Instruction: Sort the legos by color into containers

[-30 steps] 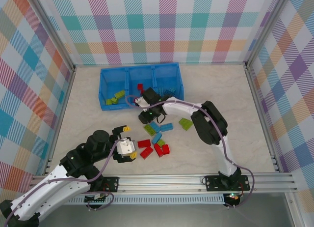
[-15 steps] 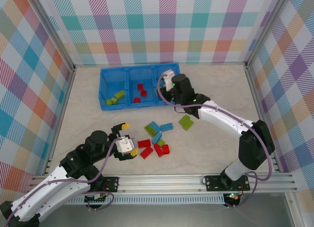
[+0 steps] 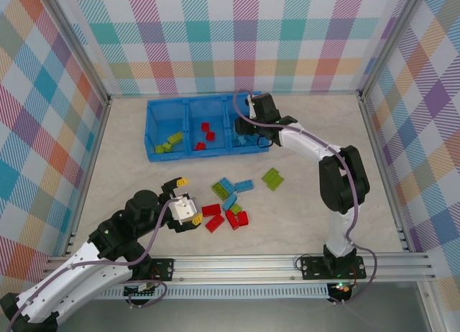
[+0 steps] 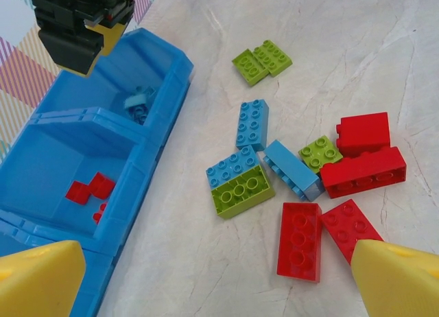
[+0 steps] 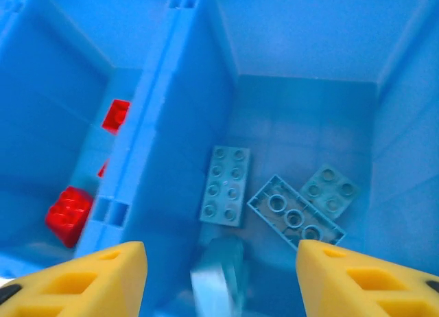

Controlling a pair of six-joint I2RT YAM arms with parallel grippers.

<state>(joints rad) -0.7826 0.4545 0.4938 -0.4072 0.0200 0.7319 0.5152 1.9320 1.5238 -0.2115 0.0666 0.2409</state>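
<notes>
Yellow fingers (image 5: 82,276) of the right gripper (image 3: 244,129) stood well apart over the tray's right compartment, gripping nothing. Between them a blurred light-blue brick (image 5: 218,283) touched neither pad, seemingly dropping free. Below lay three more light-blue legos (image 5: 225,185), and red ones (image 5: 68,214) sat past the dividing wall (image 5: 147,145), in the middle compartment. Green ones (image 3: 167,144) lay in the left compartment of the tray (image 3: 205,98).

The left gripper (image 4: 219,286) hung fully open and empty above the loose pile (image 3: 228,203) on the table (image 3: 345,224).

The falling brick was close to that wall. Landing on a studded neighbour, it could bounce over among the reds. In the pile, a blue brick (image 4: 236,167) lay tight against a lime one (image 4: 240,193). A grasp there might lift both and carry one into the wrong colour's compartment.
</notes>
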